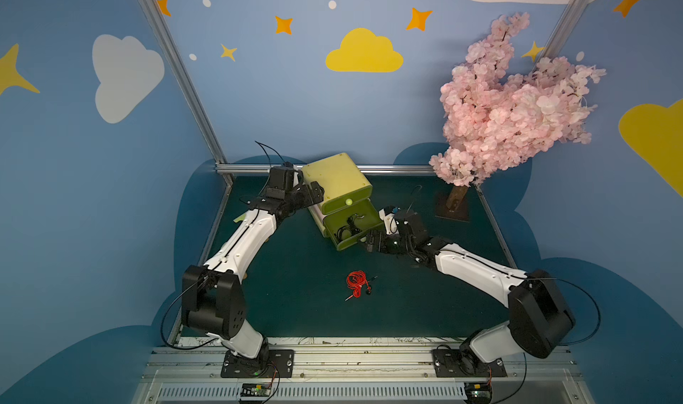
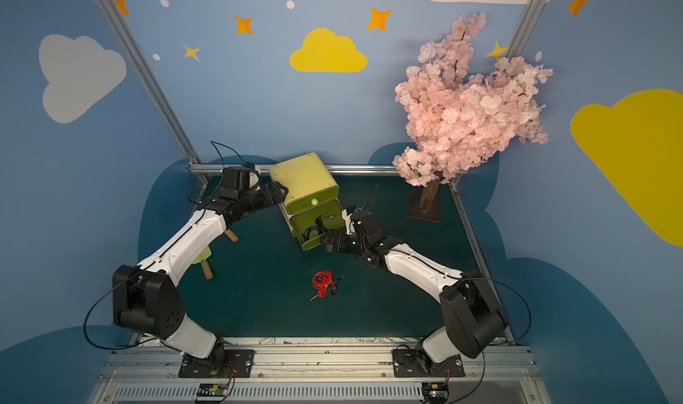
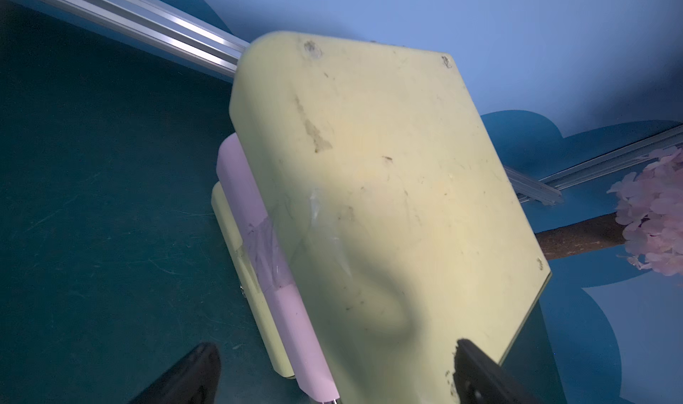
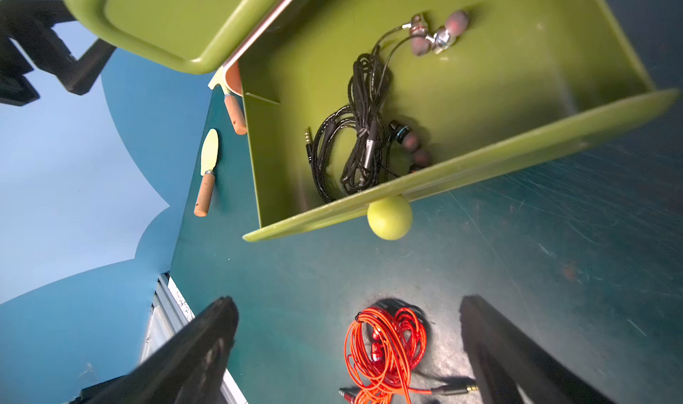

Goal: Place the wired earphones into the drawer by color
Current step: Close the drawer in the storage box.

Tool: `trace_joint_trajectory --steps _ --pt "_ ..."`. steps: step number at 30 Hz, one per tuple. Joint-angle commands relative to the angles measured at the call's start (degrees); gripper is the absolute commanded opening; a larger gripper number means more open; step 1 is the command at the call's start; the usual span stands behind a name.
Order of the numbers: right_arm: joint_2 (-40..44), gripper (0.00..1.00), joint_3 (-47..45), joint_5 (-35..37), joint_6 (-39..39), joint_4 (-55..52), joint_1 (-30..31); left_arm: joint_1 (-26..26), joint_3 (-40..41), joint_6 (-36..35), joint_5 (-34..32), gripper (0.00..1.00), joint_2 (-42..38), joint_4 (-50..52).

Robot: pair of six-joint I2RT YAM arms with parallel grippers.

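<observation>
Red wired earphones (image 1: 357,283) (image 2: 322,283) lie coiled on the green mat, apart from both grippers. Black wired earphones (image 4: 364,124) (image 1: 347,229) lie inside the open lower drawer (image 4: 480,161) (image 1: 345,246) of the yellow-green cabinet (image 1: 336,176) (image 2: 303,173). The upper drawer is shut. My right gripper (image 1: 369,241) (image 4: 347,301) hangs open and empty beside the open drawer's front corner; in the right wrist view the red earphones (image 4: 386,346) lie below, between its fingers. My left gripper (image 1: 315,194) (image 3: 334,346) stands open at the cabinet's (image 3: 369,161) left side, one finger to each side of it.
Two green toy tools with wooden handles (image 2: 207,267) (image 2: 231,235) lie on the mat under my left arm. A pink blossom tree (image 1: 510,106) on a dark base (image 1: 452,208) stands at the back right. An aluminium rail (image 1: 399,169) runs behind the cabinet.
</observation>
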State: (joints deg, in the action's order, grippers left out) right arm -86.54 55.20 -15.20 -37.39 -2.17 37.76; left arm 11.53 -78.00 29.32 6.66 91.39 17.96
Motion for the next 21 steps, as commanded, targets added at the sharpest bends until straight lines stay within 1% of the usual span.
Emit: trace_joint_trajectory --steps 1,9,21 --pt "-1.11 0.98 2.27 -1.06 -0.89 1.96 0.03 -0.1 -1.21 -1.2 0.9 1.0 1.6 0.32" --pt "-3.57 0.98 4.2 -0.53 -1.02 2.61 -0.05 -0.1 -0.45 -1.22 0.99 1.0 1.88 0.37" --pt "-6.77 0.98 6.48 0.61 -0.67 7.97 -0.45 -0.1 0.48 -1.27 0.73 1.0 1.42 0.66"
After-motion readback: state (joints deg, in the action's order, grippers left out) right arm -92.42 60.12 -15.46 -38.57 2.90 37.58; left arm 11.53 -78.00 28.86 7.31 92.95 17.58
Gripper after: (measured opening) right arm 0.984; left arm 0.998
